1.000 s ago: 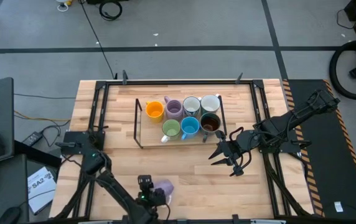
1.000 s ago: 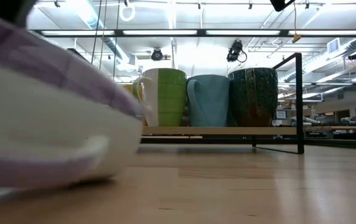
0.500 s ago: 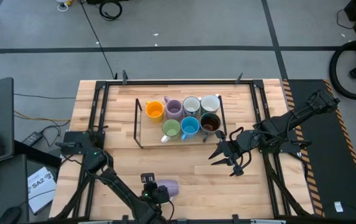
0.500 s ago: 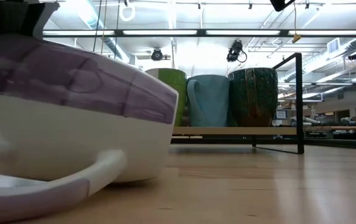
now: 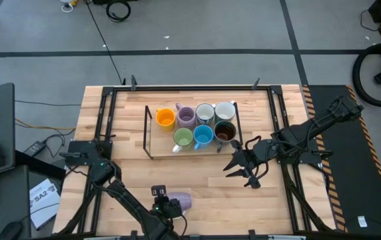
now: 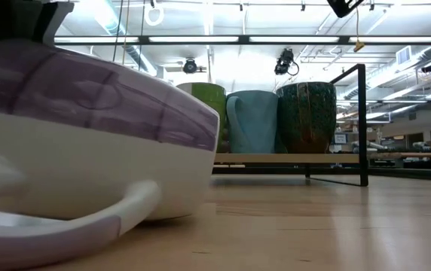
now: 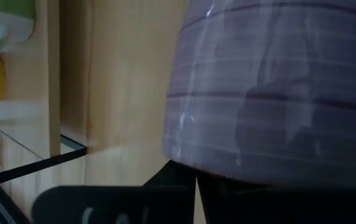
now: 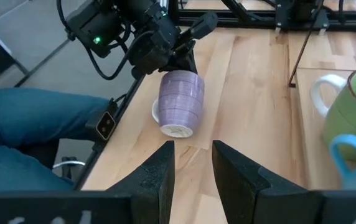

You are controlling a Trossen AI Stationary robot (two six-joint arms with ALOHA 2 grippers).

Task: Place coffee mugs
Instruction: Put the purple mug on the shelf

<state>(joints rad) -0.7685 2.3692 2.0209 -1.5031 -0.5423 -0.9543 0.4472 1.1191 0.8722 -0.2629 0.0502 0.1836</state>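
the left pincer [image 8: 187,59] is clenched on the rim of the lilac mug [image 8: 179,102], which lies on its side at the near edge of the bench [image 5: 197,177], well apart from the rack [image 5: 148,133]. the right pincer [image 5: 244,163] hangs empty beside the rack's right end, its fingers standing a little apart. seven mugs already stand in the rack, among them the green mug [image 5: 183,138], the blue mug [image 5: 203,135] and the dark glazed mug [image 5: 224,131]. the lilac mug looks glazed ceramic: stiff, fairly heavy for its size, slick, and likely to chip if knocked. a pinch across the wall at the rim seems the surest hold; its handle [image 6: 72,226] rests against the bench, probably too low to reach.
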